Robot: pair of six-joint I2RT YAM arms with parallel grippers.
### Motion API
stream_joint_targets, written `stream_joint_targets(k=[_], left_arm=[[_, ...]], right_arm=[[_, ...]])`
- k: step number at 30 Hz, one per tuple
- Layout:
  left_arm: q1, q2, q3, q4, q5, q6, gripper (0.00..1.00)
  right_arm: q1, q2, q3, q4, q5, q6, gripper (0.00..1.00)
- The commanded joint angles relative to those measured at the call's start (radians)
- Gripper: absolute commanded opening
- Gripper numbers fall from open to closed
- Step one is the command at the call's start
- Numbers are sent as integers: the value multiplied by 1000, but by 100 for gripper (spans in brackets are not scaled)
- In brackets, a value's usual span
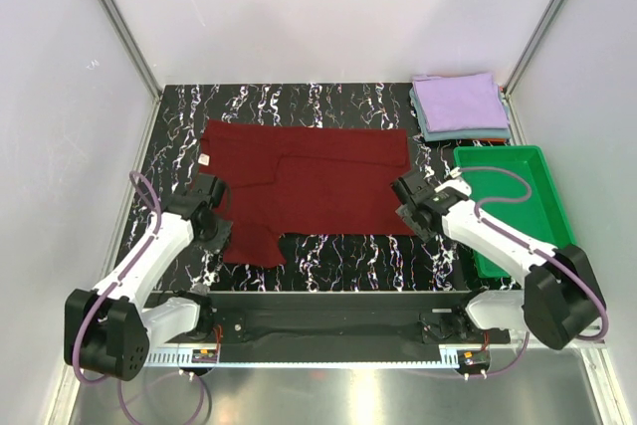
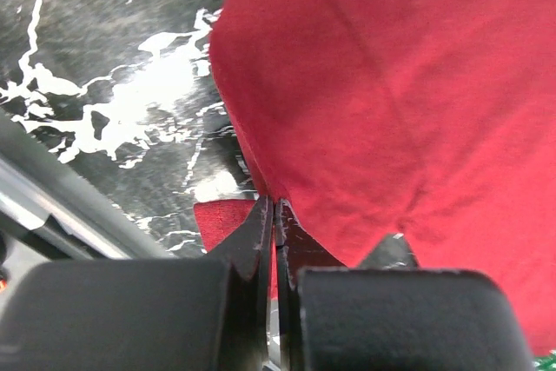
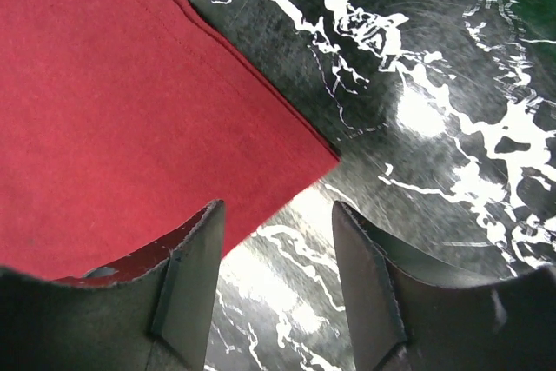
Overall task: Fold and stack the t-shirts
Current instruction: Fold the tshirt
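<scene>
At the edge of the maroon t-shirt (image 1: pixel 318 181), left fingers (image 2: pixel 248 254) pinch cloth, likely limp and light; right fingers (image 3: pixel 195 275) stand apart near its corner.

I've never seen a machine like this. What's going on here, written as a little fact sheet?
Shirt in work: maroon t-shirt, spread out on the black marbled table
Left end effector: shut, pinching the shirt's near left part
Right end effector: open, beside the shirt's near right corner, holding nothing
Folded stack: lavender t-shirt on top of a grey-blue t-shirt, far right corner
Also there: green tray, right of the maroon shirt
</scene>
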Motion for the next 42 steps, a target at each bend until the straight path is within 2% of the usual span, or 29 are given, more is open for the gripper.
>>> stream_joint_targets(k=[1, 6, 14, 18, 21, 25, 27, 28, 29, 36, 42], left_arm=[[-2, -5, 70, 6, -55, 16, 0], [-2, -8, 87, 16, -66, 18, 0], [-2, 9, 90, 37, -58, 34, 0], [-2, 17, 93, 43, -52, 45, 0], [-2, 15, 92, 49, -56, 48, 0], [-2, 12, 104, 57, -73, 54, 0], [-2, 11, 122, 56, -82, 54, 0], [-2, 12, 129, 56, -96, 59, 0], [-2, 11, 147, 56, -105, 62, 0], [-2, 46, 291, 51, -216, 146, 0], [12, 124, 392, 85, -273, 228, 0]], right_arm=[[-8, 39, -9, 80, 33, 27, 58], [-8, 90, -8, 5, 59, 144, 56], [-8, 111, -78, 53, 27, 275, 57], [-8, 149, -114, 137, 13, 321, 54], [-8, 154, -134, 134, 17, 367, 49], [-8, 119, -178, 157, 83, 383, 42], [-8, 92, -195, 200, 99, 360, 32], [-8, 82, -203, 209, 109, 347, 24], [-8, 75, -204, 220, 113, 338, 2], [-8, 27, -152, 275, 137, 116, 0], [-8, 91, -16, 274, 158, -71, 0]])
